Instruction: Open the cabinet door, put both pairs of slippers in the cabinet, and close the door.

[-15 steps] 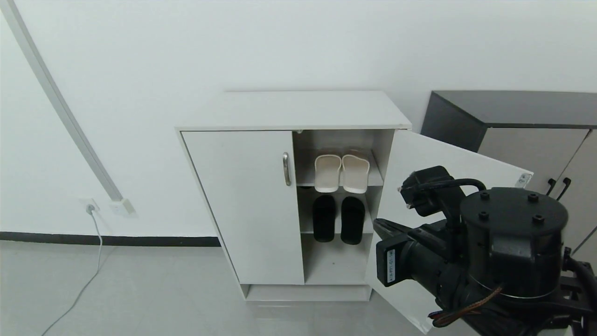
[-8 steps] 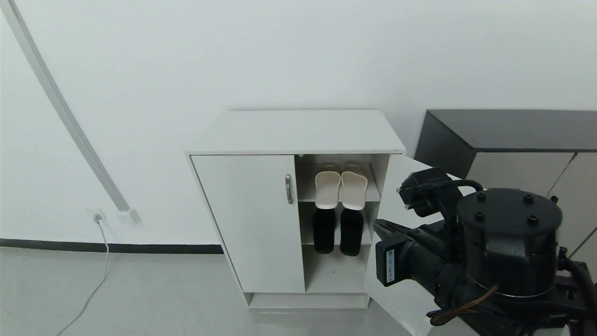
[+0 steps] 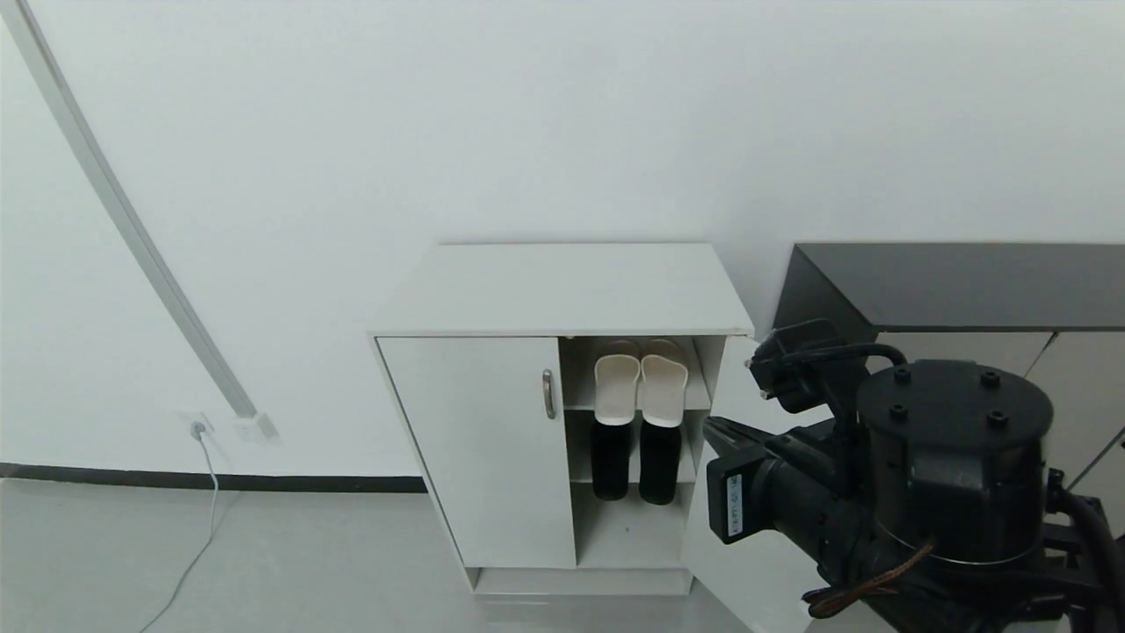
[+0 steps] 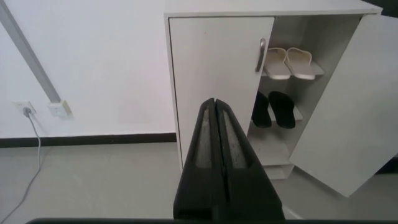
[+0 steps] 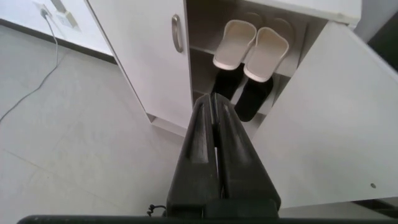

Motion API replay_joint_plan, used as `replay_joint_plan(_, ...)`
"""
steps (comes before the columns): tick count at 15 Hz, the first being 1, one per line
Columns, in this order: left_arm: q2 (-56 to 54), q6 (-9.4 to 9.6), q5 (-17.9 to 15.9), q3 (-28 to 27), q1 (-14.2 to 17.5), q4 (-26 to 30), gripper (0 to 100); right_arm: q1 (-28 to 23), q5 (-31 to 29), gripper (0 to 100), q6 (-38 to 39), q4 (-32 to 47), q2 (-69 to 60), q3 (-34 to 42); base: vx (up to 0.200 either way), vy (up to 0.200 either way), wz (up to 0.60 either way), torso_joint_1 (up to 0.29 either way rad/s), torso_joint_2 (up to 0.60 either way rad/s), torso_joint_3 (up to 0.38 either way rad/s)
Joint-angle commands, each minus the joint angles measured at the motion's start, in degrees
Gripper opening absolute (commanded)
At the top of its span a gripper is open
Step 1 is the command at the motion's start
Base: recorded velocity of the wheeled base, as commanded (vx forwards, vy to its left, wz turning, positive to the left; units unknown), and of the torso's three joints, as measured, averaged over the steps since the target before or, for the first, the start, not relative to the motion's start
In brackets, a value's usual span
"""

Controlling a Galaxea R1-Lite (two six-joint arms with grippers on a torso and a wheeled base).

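Note:
The white cabinet stands against the wall, its left door closed. Its right door hangs open; in the head view my right arm hides most of it. A white pair of slippers lies on the upper shelf and a black pair on the shelf below. The left wrist view shows my left gripper shut and empty, in front of the closed door. In the right wrist view my right gripper is shut and empty, facing the open compartment with both pairs.
A dark cabinet stands right of the white one. On the wall at the left are a slanted conduit and a socket with a cable trailing onto the grey floor, which is bare there.
The whole head view has shifted: the cabinet now sits lower and looks smaller, so the camera has risen. The slippers lie as before, and the right arm keeps its pose.

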Motion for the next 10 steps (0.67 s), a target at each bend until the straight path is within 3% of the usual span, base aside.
replay_joint_plan(1, 0.07, 0.02, -0.01, 0.0, 0.01, 0.08, 0, 0.01, -0.03, 0, 0.01, -0.03, 0.17, 0.11, 0.0, 0.0, 0.0, 0.266, -0.57, -0.315)
replay_joint_plan(4, 0.07, 0.02, -0.01, 0.0, 0.01, -0.01, 0, 0.01, -0.03, 0, 0.01, -0.03, 0.09, 0.11, 0.0, 0.0, 0.0, 0.15, -0.33, -0.188)
replay_joint_plan(9, 0.07, 0.02, -0.01, 0.0, 0.01, 0.08, 0, 0.01, -0.03, 0, -0.08, -0.03, 0.17, 0.37, 0.0, 0.0, 0.0, 0.0, 0.0, 0.0)
replay_joint_plan(10, 0.07, 0.02, 0.08, 0.0, 0.01, -0.01, 0, -0.07, 0.06, 0, -0.08, 0.05, 0.61, 0.37, 0.0, 0.0, -0.6, 0.002, 0.0, 0.012)
